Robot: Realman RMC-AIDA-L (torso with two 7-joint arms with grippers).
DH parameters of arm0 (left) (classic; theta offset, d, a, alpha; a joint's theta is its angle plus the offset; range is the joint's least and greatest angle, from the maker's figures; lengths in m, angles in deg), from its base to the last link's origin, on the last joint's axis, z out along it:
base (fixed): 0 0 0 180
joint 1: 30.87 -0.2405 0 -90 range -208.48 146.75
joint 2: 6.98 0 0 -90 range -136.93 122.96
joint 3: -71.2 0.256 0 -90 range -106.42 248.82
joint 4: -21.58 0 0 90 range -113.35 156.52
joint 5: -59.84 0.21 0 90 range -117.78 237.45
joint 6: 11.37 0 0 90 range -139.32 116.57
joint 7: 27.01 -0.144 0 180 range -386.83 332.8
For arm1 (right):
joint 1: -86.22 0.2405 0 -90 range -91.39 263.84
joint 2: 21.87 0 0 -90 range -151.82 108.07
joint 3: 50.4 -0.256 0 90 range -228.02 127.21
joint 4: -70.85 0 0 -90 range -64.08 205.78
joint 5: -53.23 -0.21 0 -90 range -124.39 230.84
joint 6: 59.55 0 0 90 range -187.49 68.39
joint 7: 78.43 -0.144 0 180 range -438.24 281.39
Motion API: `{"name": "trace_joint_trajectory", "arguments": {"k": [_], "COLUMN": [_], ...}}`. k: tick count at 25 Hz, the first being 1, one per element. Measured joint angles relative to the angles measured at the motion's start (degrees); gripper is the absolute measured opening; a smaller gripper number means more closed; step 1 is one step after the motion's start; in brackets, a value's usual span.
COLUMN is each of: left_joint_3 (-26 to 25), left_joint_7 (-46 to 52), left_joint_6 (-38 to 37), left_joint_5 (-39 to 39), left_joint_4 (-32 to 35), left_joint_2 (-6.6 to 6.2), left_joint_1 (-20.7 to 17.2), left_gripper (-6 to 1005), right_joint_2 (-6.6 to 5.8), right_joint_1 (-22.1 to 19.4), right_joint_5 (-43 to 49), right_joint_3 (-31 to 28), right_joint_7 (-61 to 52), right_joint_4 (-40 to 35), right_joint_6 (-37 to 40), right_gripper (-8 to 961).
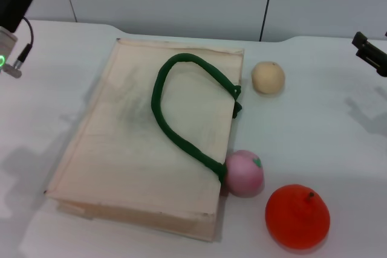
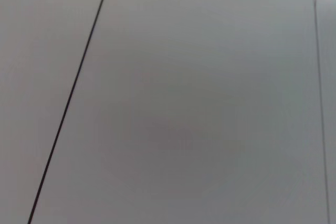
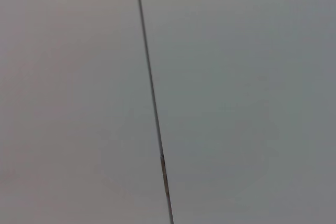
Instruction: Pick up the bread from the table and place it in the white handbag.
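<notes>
White handbag (image 1: 145, 143) lying flat on counter (image 1: 326, 125), green handle (image 1: 181, 113) on top; beige ball (image 1: 268, 78), pink ball (image 1: 243, 173), orange (image 1: 297, 216) to its right; bread nowhere visible; right gripper's jaws open, left gripper's impossible to tell.

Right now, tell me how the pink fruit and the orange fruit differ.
The pink fruit is smaller and pale pink; the orange fruit is bigger and vivid red-orange. The pink fruit touches the white handbag beside the end of its green handle; the orange fruit sits apart from it, nearer the front table edge. Both are round, rest on the table, and show a small stem mark on top.
</notes>
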Motion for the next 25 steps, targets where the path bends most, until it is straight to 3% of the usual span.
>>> {"name": "trace_joint_trajectory", "arguments": {"k": [6, 13, 17, 25], "left_joint_3": [-0.34, -0.45, -0.45, -0.04], "left_joint_7": [-10.03, -16.52, -17.67, -17.61], "left_joint_6": [6.51, 14.95, 15.80, 13.43], "left_joint_5": [0.15, -6.69, -9.99, -9.22], "left_joint_4": [3.46, 8.54, 10.23, 11.76], "left_joint_2": [0.23, 0.22, 0.23, 0.13], "left_joint_1": [0.31, 0.88, 0.86, -0.62], "left_gripper": [771, 771, 770, 771], "right_joint_2": [0.01, 0.24, 0.34, 0.45], "right_joint_1": [-0.29, -1.68, -2.23, -2.32], "right_joint_5": [-0.11, -0.19, -0.21, -1.57], "right_joint_3": [-4.82, -16.12, -19.47, -21.18], "right_joint_7": [2.18, 13.00, 15.62, 16.12], "right_joint_4": [1.23, 6.18, 7.83, 8.09], "right_joint_6": [0.33, 0.78, 0.98, 1.53], "right_gripper": [877, 877, 877, 877]}}
